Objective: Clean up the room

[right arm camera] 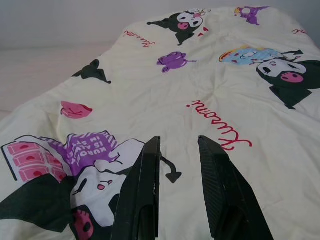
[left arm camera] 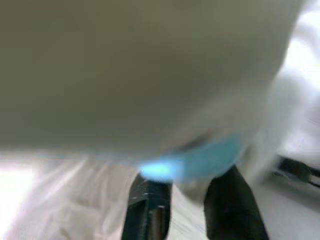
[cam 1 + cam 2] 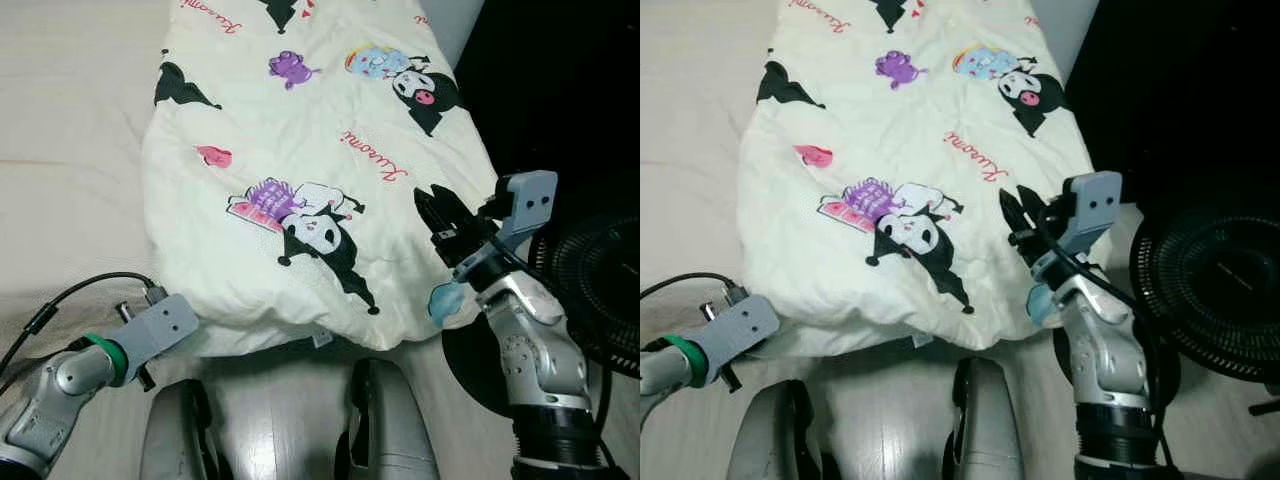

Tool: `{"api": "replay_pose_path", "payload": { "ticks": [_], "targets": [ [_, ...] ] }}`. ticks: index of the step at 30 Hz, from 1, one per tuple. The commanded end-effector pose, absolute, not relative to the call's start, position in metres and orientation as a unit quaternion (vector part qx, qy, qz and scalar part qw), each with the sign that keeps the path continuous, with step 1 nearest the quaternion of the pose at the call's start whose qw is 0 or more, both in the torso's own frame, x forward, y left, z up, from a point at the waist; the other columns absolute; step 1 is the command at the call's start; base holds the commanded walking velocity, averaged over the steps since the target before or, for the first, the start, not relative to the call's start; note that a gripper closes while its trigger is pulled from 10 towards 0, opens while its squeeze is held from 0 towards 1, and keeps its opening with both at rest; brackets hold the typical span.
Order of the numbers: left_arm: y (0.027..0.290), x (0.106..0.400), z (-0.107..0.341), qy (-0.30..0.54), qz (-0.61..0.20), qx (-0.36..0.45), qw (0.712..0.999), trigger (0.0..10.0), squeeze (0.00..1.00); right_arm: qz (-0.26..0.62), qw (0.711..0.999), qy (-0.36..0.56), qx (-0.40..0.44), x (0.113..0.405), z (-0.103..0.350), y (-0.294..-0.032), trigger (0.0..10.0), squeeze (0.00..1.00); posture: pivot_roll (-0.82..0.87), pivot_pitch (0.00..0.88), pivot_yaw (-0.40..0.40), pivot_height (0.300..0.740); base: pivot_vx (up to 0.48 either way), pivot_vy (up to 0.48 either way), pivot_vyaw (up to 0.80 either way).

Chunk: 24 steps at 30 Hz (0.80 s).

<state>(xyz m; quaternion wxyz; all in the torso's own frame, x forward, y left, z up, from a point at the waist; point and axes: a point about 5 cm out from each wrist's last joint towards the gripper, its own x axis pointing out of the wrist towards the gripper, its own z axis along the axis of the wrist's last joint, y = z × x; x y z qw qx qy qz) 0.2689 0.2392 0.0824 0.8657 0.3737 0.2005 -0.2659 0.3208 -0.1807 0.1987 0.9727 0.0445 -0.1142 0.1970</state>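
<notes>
A wide pale bed (image 3: pixel 70 150) fills the upper scene, seen from the robot's head looking down. Spread along it lies a cream comforter (image 3: pixel 300 170) printed with black-and-white cartoon characters, purple shapes and red script; its near edge hangs over the foot of the bed, probably why the left arm is reaching to that edge. At the far right stands a black floor fan (image 3: pixel 590 290), just beside the bed's corner.

The right gripper (image 3: pixel 437 213) hovers above the comforter's near right corner, its 2 black fingers parted with a narrow gap and nothing between them, likely positioned to pinch the cloth. The left gripper (image 2: pixel 192 200) is tucked under the comforter's near left edge; its wrist picture is blurred, showing 2 dark fingers apart against pale fabric and a blue patch, and whether they grip anything cannot be told.
</notes>
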Motion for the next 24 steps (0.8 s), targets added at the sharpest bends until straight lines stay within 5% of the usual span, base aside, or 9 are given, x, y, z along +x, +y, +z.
{"api": "replay_pose_path", "payload": {
  "ticks": [1,4,5,15,16,17,18,20,24],
  "targets": [
    [0.242,0.263,0.077,0.219,-0.274,0.371,0.860,10.0,1.00,0.197,0.973,-0.109,0.046,0.320,0.195,-0.181,10.0,0.00,0.00,0.196,0.014,0.542,0.000,0.000,0.00],
    [0.272,0.262,0.093,0.254,-0.287,0.513,0.768,10.0,1.00,0.201,0.972,-0.110,0.047,0.322,0.195,-0.179,10.0,0.00,0.01,0.193,0.006,0.542,0.000,0.000,0.00],
    [0.283,0.264,0.104,0.260,-0.279,0.543,0.748,10.0,0.00,0.204,0.972,-0.110,0.048,0.323,0.195,-0.177,10.0,0.00,0.01,0.191,0.005,0.542,0.000,0.000,0.00],
    [0.314,0.292,0.171,0.216,-0.132,0.621,0.742,10.0,0.00,0.208,0.970,-0.113,0.049,0.325,0.196,-0.175,10.0,0.00,0.02,0.183,0.004,0.542,0.000,0.000,0.00],
    [0.312,0.302,0.184,0.186,-0.090,0.609,0.766,10.0,0.00,0.208,0.970,-0.113,0.049,0.325,0.196,-0.175,10.0,0.00,0.02,0.181,0.003,0.542,0.000,0.000,0.00],
    [0.293,0.316,0.194,0.134,-0.068,0.504,0.850,10.0,0.00,0.210,0.970,-0.113,0.050,0.326,0.195,-0.174,10.0,0.00,0.02,0.175,0.005,0.542,0.000,0.000,0.00],
    [0.293,0.316,0.194,0.134,-0.068,0.504,0.850,10.0,0.00,0.210,0.970,-0.113,0.050,0.326,0.195,-0.174,10.0,0.00,0.02,0.175,0.005,0.542,0.000,0.000,0.00],
    [0.251,0.324,0.183,0.093,-0.120,0.371,0.916,10.0,0.00,0.210,0.969,-0.115,0.051,0.327,0.196,-0.172,10.0,0.00,0.01,0.171,0.008,0.542,0.000,0.000,0.00],
    [0.220,0.323,0.164,0.093,-0.177,0.312,0.929,10.0,0.00,0.210,0.969,-0.118,0.052,0.327,0.197,-0.171,10.0,0.00,0.00,0.171,0.013,0.542,0.000,0.000,0.00]
  ]
}}
